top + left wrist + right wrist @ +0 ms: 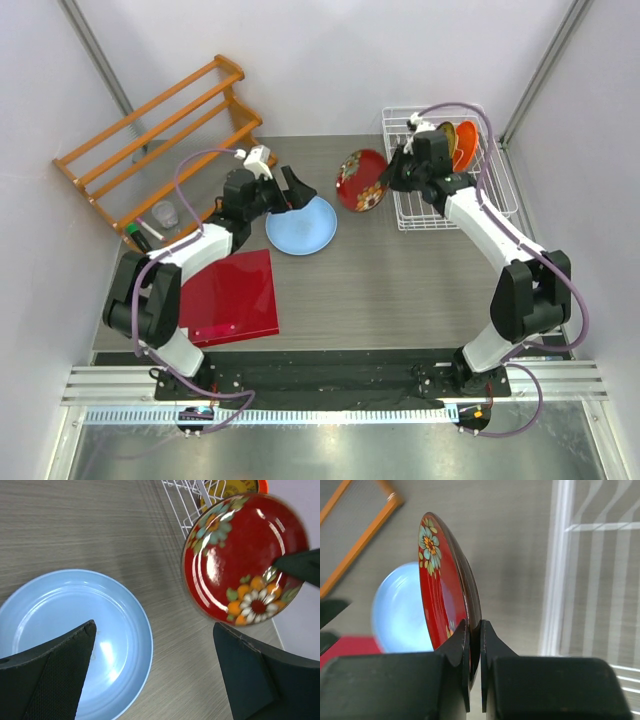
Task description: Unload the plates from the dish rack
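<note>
My right gripper [392, 180] [474, 630] is shut on the rim of the dark red floral plate [361, 180] [445, 585] [245, 557] and holds it tilted above the table, left of the white wire dish rack [500, 190] [187, 502]. The light blue plate [301, 226] [70, 640] [400, 610] lies flat on the table. My left gripper [292, 190] [155, 675] is open and empty above its back rim. The yellow patterned plate [449, 135] [227, 489] and the orange plate [467, 143] stand in the rack.
A flat red square board [230, 296] lies at the front left. An orange wooden slatted rack [160, 130] stands at the back left, with a clear cup [166, 213] and a green-tipped item [135, 234] beside it.
</note>
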### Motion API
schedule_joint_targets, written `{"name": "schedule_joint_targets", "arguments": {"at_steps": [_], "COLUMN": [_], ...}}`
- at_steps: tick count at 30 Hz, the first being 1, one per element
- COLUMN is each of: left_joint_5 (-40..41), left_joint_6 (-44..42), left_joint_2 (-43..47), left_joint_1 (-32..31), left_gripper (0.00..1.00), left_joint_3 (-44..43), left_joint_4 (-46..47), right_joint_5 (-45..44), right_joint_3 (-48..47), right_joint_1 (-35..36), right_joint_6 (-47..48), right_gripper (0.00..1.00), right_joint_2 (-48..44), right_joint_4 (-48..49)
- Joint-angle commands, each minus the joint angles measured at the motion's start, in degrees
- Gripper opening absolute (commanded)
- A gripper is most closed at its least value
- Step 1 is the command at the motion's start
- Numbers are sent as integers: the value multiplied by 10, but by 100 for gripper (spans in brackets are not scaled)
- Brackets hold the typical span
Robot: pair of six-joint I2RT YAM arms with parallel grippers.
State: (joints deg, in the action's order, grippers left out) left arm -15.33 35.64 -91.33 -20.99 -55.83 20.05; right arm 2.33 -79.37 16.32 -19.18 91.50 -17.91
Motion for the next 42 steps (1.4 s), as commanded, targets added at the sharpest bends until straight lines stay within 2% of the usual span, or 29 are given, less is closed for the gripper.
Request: {"name": "schedule_joint_targets", "arguments": {"at_steps": [1, 5, 11, 13, 14, 15, 17, 18, 20, 21, 23, 26, 33, 38, 42], "left_joint_5": [-45, -56, -52, -52, -51, -49, -42, -37, -30, -26, -27, -33, -47, -23, 16], "left_joint_6": [43, 66, 91, 94, 95, 95, 95, 95, 92, 89, 84, 81, 74, 58, 29], "left_joint_2": [-24, -46, -68, -72, -74, -73, -71, -68, -63, -61, -61, -62, -64, -46, -25], "left_joint_1": [-2, -2, -2, -2, -2, -2, -2, -2, -2, -2, -2, -2, -2, -2, -2], "left_gripper": [99, 99, 100, 93, 89, 78, 62, 47, 34, 24, 10, 0, 0, 0, 0], "left_joint_3": [8, 13, 27, 29, 30, 30, 33, 34, 35, 35, 31, 28, 27, 34, 36], "left_joint_4": [81, 123, 163, 172, 174, 175, 171, 169, 163, 157, 151, 148, 152, 129, 95], "right_joint_5": [160, 212, 232, 241, 240, 239, 238, 238, 233, 233, 239, 247, 272, 271, 267], "right_joint_3": [40, 74, 109, 113, 118, 120, 125, 125, 126, 126, 124, 123, 116, 114, 105], "right_joint_1": [3, 12, 25, 29, 30, 32, 32, 32, 34, 33, 33, 33, 34, 34, 34], "right_joint_6": [-115, -162, -200, -208, -209, -209, -212, -212, -210, -210, -211, -215, -223, -226, -221], "right_gripper": [1, 1, 1, 1, 1, 1, 1, 1, 1, 1, 1, 1, 2, 37, 40], "right_joint_2": [-36, -34, -25, -22, -22, -22, -23, -24, -24, -22, -18, -12, 6, 15, 26], "right_joint_4": [156, 222, 279, 286, 290, 291, 294, 294, 293, 293, 292, 298, 305, 308, 300]}}
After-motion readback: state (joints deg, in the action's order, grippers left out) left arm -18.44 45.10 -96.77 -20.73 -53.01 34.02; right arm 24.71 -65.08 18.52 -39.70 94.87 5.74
